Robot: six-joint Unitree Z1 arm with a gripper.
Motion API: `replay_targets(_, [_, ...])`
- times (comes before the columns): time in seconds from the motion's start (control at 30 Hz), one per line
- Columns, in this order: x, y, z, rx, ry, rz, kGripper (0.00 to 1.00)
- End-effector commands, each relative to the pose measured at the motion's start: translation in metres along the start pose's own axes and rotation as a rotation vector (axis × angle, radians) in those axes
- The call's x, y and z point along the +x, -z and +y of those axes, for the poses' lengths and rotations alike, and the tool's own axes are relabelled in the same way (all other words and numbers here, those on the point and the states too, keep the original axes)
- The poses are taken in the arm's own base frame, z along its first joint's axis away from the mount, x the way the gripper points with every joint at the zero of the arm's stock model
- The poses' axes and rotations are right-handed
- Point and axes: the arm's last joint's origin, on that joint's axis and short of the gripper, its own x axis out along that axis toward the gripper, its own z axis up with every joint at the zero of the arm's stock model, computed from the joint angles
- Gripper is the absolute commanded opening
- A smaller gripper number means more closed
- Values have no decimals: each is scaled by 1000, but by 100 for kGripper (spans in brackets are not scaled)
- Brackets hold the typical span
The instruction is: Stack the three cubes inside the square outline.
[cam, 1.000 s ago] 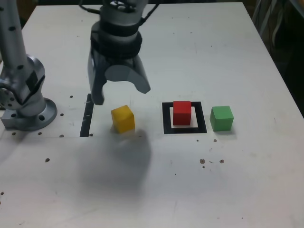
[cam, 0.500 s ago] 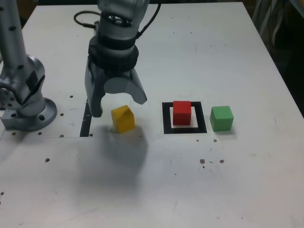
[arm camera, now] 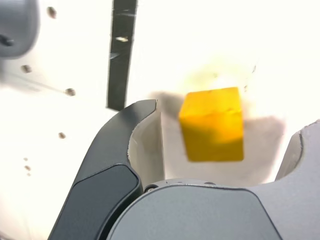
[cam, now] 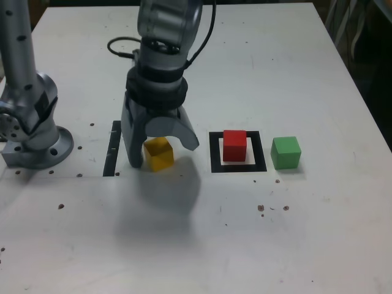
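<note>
Yellow cube (cam: 158, 153) between the open gripper's (cam: 163, 151) jaws, untouched

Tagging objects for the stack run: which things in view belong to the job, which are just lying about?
Job:
- yellow cube, between the open gripper jaws
- red cube, inside the square outline
- green cube, on the table beside the outline

Lying about:
- narrow black strip
- robot base
- cable

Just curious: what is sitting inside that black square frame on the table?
A red cube stands inside the square outline, on its pale centre. Nothing is on top of it. The patch directly beneath it is covered.
</note>
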Motion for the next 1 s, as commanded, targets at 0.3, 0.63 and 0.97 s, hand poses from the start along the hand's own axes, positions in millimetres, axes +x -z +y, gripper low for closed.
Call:
replay_targets(0.3, [18, -11, 12, 8, 39, 5, 79])
replay_targets(0.63, [20, -14, 12, -4, 42, -23, 34])
replay_targets(0.97, [21, -17, 11, -16, 27, -23, 20])
